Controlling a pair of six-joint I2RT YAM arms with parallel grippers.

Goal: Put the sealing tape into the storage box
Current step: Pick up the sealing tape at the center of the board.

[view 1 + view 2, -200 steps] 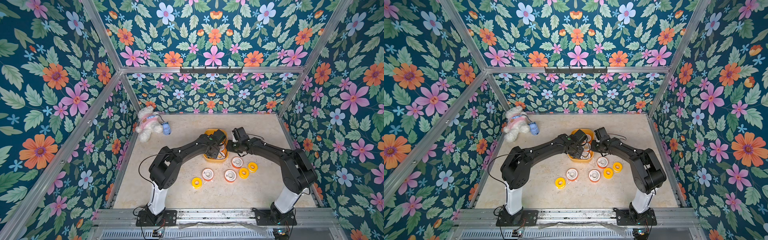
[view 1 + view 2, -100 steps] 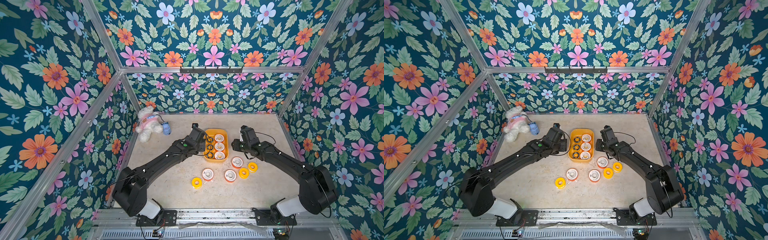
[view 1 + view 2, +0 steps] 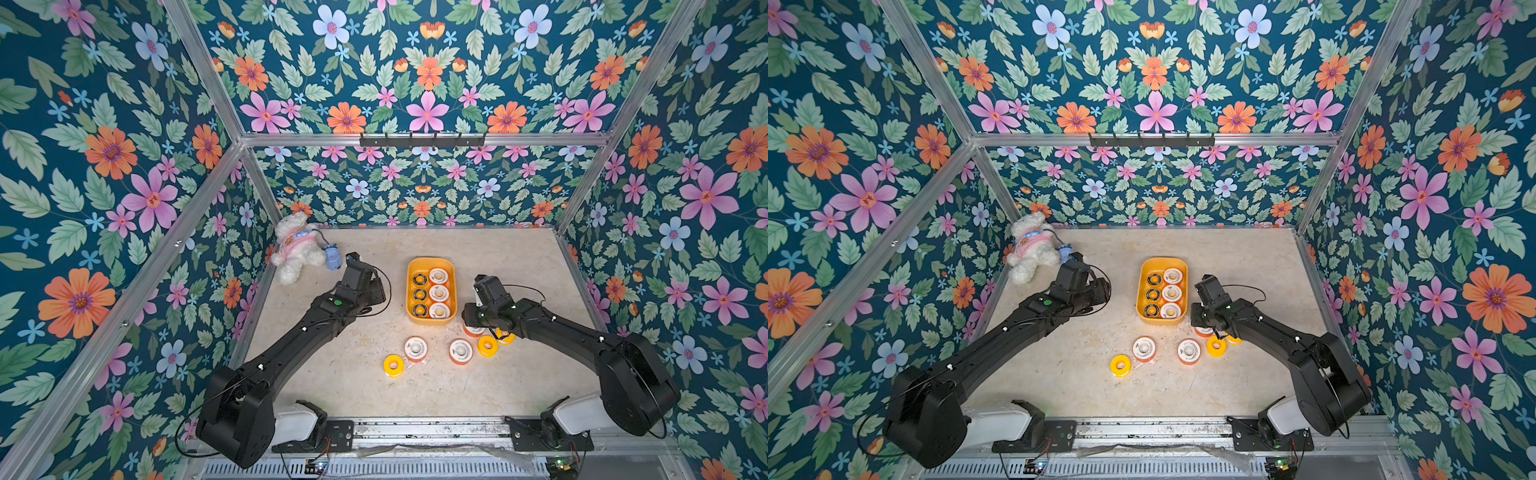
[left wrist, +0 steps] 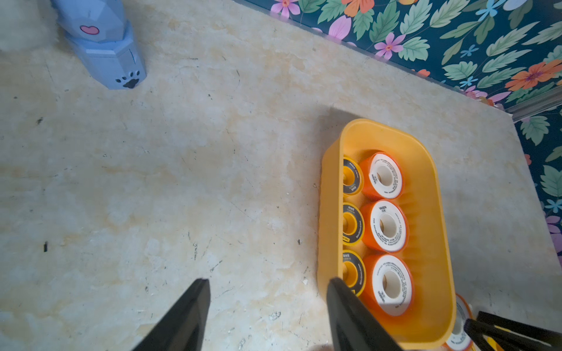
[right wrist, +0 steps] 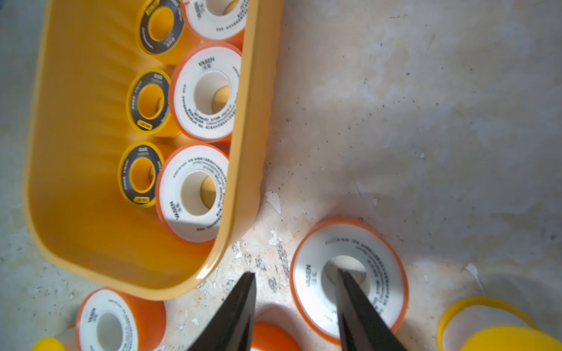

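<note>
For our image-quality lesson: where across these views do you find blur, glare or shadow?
Right wrist view: the box and spools are slightly smeared, a glint sits on the rim, the right gripper is a dark silhouette. Left wrist view: spool print is crisp; the box throws a short shadow on the table. Both top views: sharp, evenly lit.

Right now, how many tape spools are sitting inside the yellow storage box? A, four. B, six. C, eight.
B: in both top views the storage box holds three black-and-yellow spools in one column and three white-faced spools in the column beside them.
</note>
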